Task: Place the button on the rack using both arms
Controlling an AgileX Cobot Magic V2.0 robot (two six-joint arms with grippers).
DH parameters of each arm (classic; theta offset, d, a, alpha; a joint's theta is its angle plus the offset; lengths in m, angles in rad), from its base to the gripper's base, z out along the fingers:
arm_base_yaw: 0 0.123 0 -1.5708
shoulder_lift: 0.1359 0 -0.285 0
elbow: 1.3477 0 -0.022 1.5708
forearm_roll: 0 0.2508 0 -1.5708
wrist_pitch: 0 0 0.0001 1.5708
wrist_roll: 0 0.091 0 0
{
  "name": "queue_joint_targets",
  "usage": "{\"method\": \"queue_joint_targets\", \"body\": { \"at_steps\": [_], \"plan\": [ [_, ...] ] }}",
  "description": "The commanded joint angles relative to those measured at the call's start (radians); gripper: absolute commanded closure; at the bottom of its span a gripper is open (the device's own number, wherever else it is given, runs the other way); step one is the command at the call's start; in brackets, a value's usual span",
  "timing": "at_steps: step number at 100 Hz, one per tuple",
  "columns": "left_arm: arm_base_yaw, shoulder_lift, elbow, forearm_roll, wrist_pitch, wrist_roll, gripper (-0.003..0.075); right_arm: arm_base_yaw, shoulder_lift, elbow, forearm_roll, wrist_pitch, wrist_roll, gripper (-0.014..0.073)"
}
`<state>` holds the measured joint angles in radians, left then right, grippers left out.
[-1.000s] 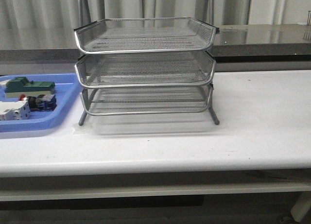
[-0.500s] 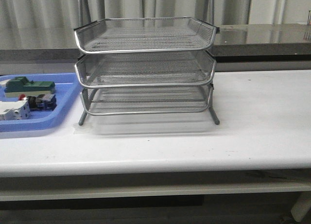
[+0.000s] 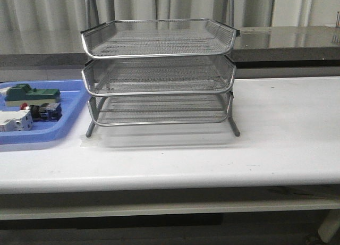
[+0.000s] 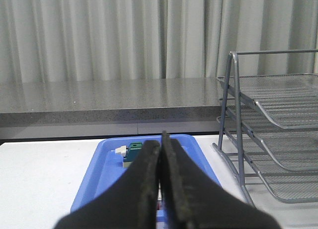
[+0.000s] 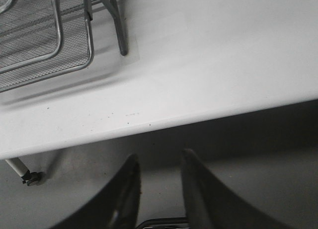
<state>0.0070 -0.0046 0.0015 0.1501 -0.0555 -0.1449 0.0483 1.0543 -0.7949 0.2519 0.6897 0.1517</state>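
The button (image 3: 41,111), with red cap, black body and blue rear block, lies in the flat blue tray (image 3: 64,129) at the left of the table. The three-tier silver wire rack (image 3: 158,75) stands in the middle of the table, and also shows in the left wrist view (image 4: 271,134) and the right wrist view (image 5: 44,40). Neither arm shows in the front view. My left gripper (image 4: 161,142) is shut and empty, held before the blue tray (image 4: 99,174); the button is hidden behind its fingers. My right gripper (image 5: 159,159) is open and empty, before the table's front edge.
A green-and-cream block (image 3: 31,94) and a white boxy switch (image 3: 15,120) share the blue tray with the button. The green block also shows in the left wrist view (image 4: 133,152). A grey counter (image 3: 287,40) runs behind the table. The table's front edge (image 5: 198,117) lies ahead of my right gripper.
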Motion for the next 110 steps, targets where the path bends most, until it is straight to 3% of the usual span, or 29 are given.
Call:
{"method": "queue_joint_targets", "body": {
  "at_steps": [1, 20, 54, 70, 86, 110],
  "plan": [
    [-0.006, -0.034, 0.045, -0.006, -0.082, -0.01, 0.0716, -0.008, -0.01, -0.035, 0.04, -0.066, -0.005, 0.0176],
    [-0.006, -0.034, 0.045, -0.006, -0.082, -0.01, 0.0716, -0.007, 0.012, -0.035, 0.208, -0.128, -0.139, 0.016],
    [-0.006, -0.034, 0.045, -0.006, -0.082, -0.01, 0.0716, -0.007, 0.221, -0.036, 0.943, -0.168, -0.771, 0.016],
    [-0.006, -0.034, 0.045, -0.006, -0.082, -0.01, 0.0716, -0.007, 0.348, -0.04, 1.22, -0.144, -1.035, 0.016],
    [-0.006, -0.034, 0.045, -0.006, -0.082, -0.01, 0.0716, -0.007, 0.469, -0.04, 1.39, -0.095, -1.223, 0.016],
    [-0.006, -0.034, 0.045, -0.006, -0.082, -0.01, 0.0716, -0.007, 0.601, -0.076, 1.522, 0.012, -1.339, 0.016]
  ]
}}
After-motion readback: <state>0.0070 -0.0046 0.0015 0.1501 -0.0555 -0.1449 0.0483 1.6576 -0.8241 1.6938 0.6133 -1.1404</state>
